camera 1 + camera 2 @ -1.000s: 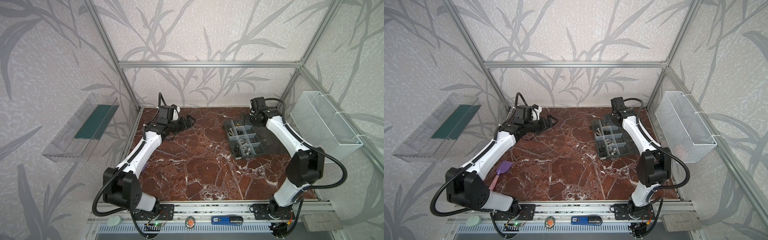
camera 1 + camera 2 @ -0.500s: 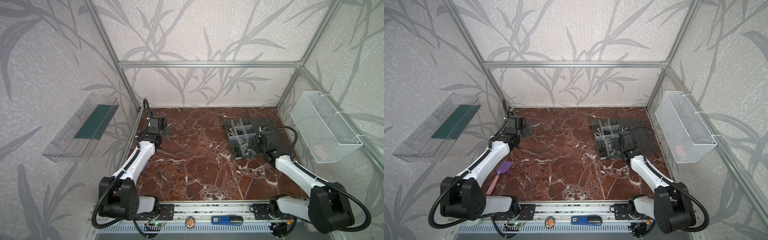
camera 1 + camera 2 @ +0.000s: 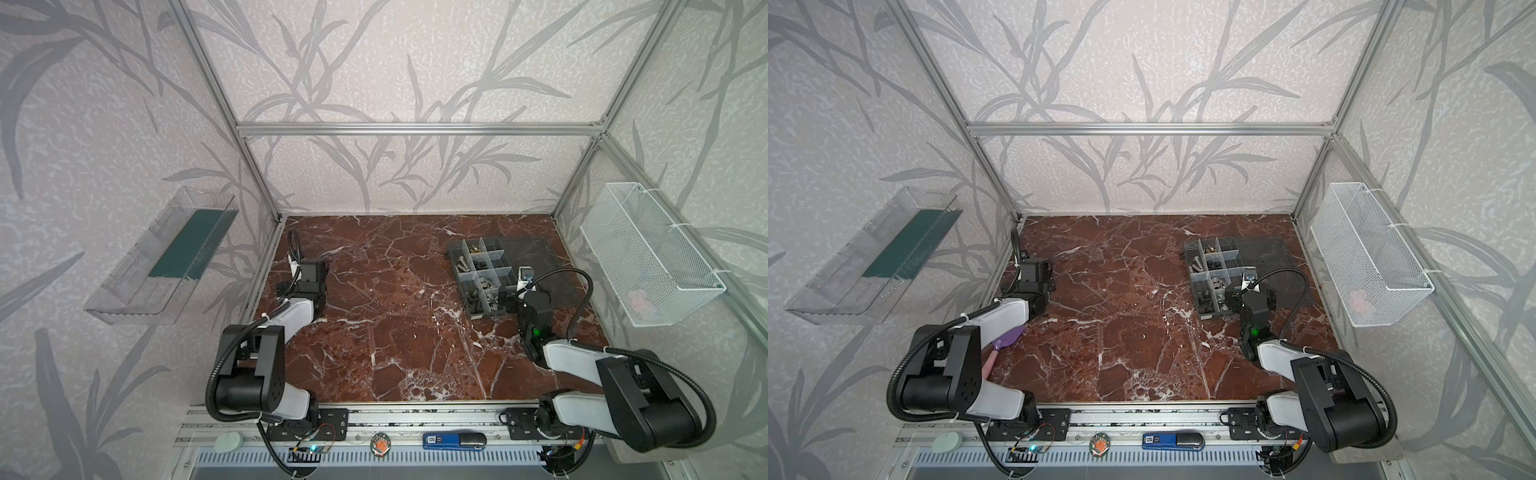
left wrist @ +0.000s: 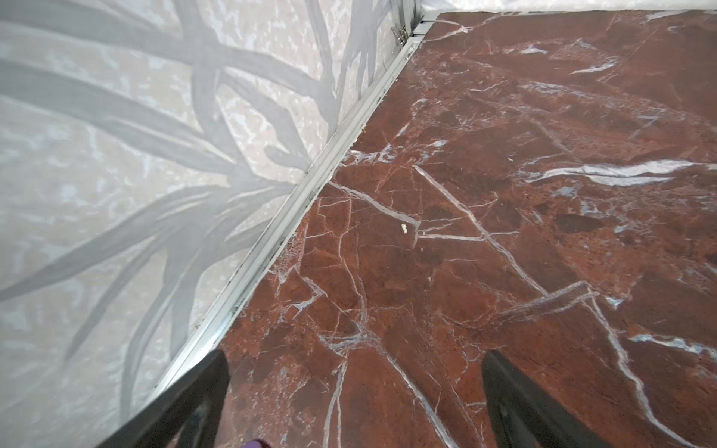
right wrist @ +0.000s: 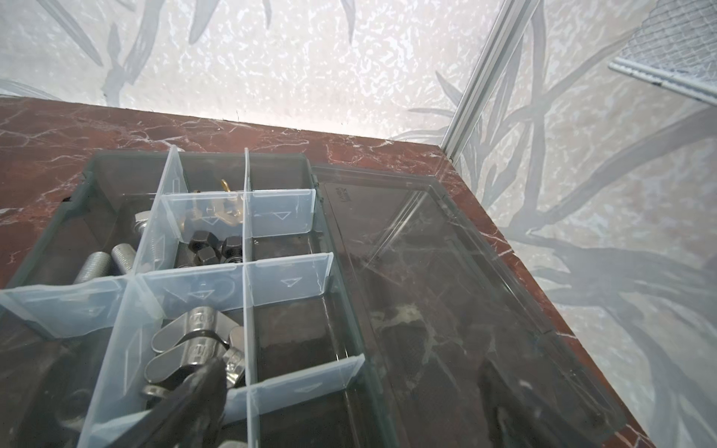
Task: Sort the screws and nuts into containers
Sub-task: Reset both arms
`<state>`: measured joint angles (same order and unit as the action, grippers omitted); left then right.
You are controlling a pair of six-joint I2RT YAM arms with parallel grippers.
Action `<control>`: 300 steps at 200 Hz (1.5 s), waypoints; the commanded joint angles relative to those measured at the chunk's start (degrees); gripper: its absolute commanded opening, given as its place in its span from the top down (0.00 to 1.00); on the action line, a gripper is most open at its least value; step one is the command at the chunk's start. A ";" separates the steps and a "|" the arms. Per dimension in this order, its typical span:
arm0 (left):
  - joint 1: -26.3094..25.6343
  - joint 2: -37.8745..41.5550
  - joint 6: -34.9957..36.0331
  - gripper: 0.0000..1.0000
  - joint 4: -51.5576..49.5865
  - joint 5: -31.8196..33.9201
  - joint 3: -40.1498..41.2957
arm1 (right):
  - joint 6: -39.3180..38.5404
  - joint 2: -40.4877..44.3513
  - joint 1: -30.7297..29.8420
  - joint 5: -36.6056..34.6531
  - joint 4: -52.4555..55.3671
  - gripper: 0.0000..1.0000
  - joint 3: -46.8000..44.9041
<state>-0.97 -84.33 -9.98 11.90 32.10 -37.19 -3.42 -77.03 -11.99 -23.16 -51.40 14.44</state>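
In both top views the screws and nuts [image 3: 485, 286] lie in the compartments of the box [image 3: 456, 272], on the right arm's side. No loose ones show on the desk [image 3: 395, 332].

Left wrist view: the left pincer [image 4: 355, 360] gapes wide and empty over bare desk.

Right wrist view: the right pincer [image 5: 353, 372] is wide open and empty above the box. Sorting looks finished.

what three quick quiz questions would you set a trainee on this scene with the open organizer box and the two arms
1. True or false: the smoky transparent hinged lid of the flat dark grey plastic organizer box lies open on the red marble table.
2. The right hand is: A) shut on a bolt; B) open above the box; C) inside a basket.
3. Which fasteners lie nearest that hand?
Key: 1 true; 2 B; 3 silver metal wing nuts.
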 commanded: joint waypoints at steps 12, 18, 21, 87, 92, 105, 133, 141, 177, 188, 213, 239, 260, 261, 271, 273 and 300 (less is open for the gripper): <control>0.99 0.12 1.83 0.00 19.76 -6.41 6.09 | -2.14 -11.30 0.11 1.88 -23.96 0.01 -3.54; 1.08 -0.32 2.43 0.01 22.57 -7.88 7.40 | -2.79 -13.91 0.12 2.84 -28.02 0.01 -4.05; 1.07 -0.54 3.11 0.00 24.41 -9.00 8.15 | -3.02 -14.63 -0.05 3.40 -29.15 0.00 -4.40; 0.72 -4.15 5.37 0.00 39.40 -14.76 15.30 | -3.90 -18.04 -0.05 5.50 -29.11 0.01 -2.83; 0.67 -4.81 5.55 0.01 41.45 -14.77 15.80 | -3.96 -18.05 -0.05 5.57 -29.11 0.01 -2.83; 0.27 -5.85 6.80 0.01 45.19 -14.57 16.55 | -3.97 -18.00 -0.07 5.57 -29.11 0.01 -2.83; -0.04 -6.23 7.24 0.00 45.57 -13.96 16.44 | -4.06 -18.15 -0.06 5.56 -29.07 0.01 -2.75; -0.06 -5.56 6.64 0.01 43.55 -13.96 16.06 | -4.06 -18.12 -0.09 5.57 -29.11 0.01 -2.75; -0.06 -6.01 7.07 0.01 44.64 -13.92 16.29 | -4.31 -17.80 -0.14 5.90 -28.05 0.01 -2.18; -0.08 -5.84 6.92 0.01 44.34 -13.97 16.22 | -4.43 -17.16 -0.14 6.39 -25.18 0.01 -1.09; -0.01 -5.92 7.02 0.01 44.44 -13.94 16.22 | -5.31 -15.99 -0.67 7.97 -19.20 0.01 0.96; -0.04 -5.93 6.99 0.00 44.59 -13.91 16.27 | -5.79 -16.58 -0.84 8.00 -21.35 0.01 0.33; -0.06 -5.93 6.99 0.00 44.53 -13.93 16.27 | -5.81 -16.54 -0.84 8.02 -21.11 0.01 0.42; -0.03 -5.93 6.99 0.00 44.53 -13.96 16.23 | -5.81 -16.56 -0.84 7.99 -21.15 0.01 0.42; 0.00 -5.92 6.99 0.01 44.55 -13.90 16.21 | -5.83 -16.57 -0.84 7.91 -21.32 0.01 0.44; -0.06 -5.93 7.03 0.01 44.53 -13.93 16.26 | -5.77 -16.57 -0.84 7.88 -21.25 0.01 0.42; -0.01 -5.91 6.99 0.01 44.56 -13.96 16.24 | -5.80 -16.57 -0.80 7.92 -21.26 0.01 0.46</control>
<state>-0.75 -89.82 -4.01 54.92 18.06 -20.93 -8.67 -94.56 -12.45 -15.53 -72.71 14.52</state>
